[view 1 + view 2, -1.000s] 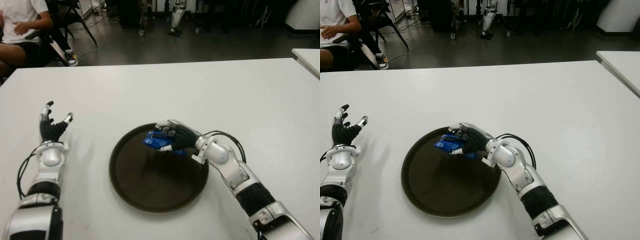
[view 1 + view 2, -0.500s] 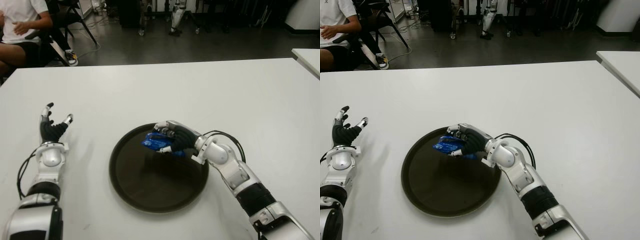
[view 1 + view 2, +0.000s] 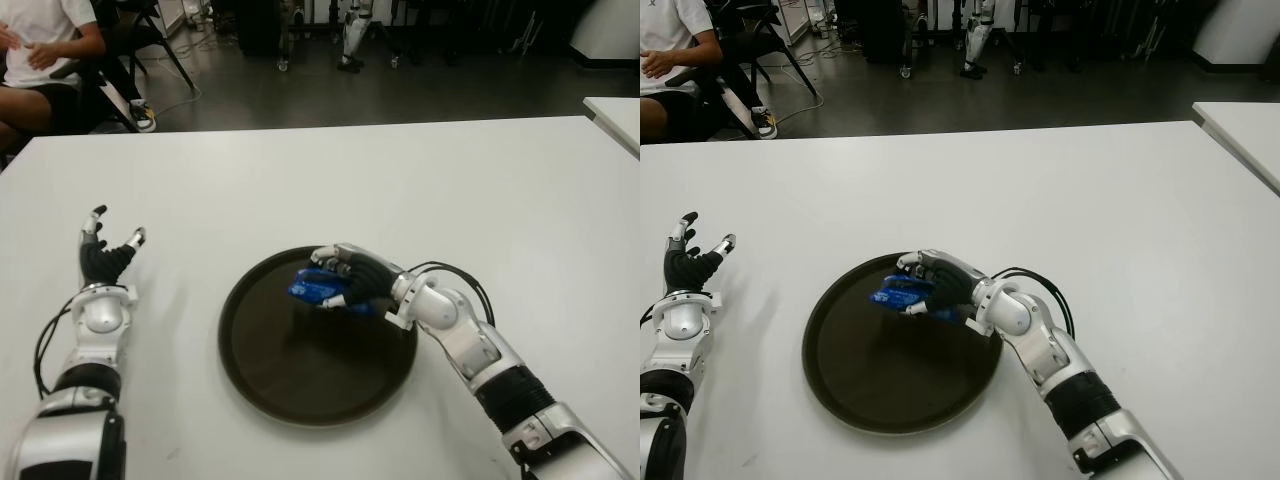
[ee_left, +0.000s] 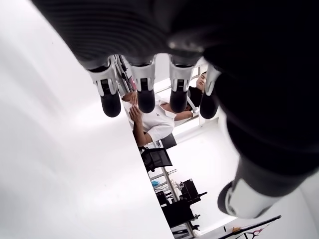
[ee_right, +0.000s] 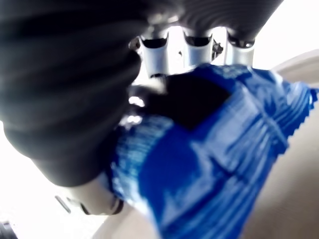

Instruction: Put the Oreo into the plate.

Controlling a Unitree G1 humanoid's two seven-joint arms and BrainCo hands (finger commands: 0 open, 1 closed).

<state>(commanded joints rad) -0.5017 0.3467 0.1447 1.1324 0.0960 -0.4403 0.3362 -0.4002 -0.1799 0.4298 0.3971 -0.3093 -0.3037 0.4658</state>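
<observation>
The Oreo is a blue packet (image 3: 312, 288) with a crimped end. My right hand (image 3: 345, 283) is shut on it, fingers curled around it, and holds it over the upper right part of the dark round plate (image 3: 290, 380). In the right wrist view the blue wrapper (image 5: 209, 164) fills the space under the fingers (image 5: 199, 47). Whether the packet touches the plate I cannot tell. My left hand (image 3: 104, 252) shows at the table's left side, far from the plate, with its fingers (image 4: 144, 92) spread and holding nothing.
The white table (image 3: 400, 180) stretches wide around the plate. A second white table's corner (image 3: 615, 112) shows at the far right. A seated person (image 3: 40, 50) and chairs are beyond the table's far left edge.
My right hand with the Oreo shifted slightly left over the plate, then back to the right and a little lower. The left hand has barely moved.
</observation>
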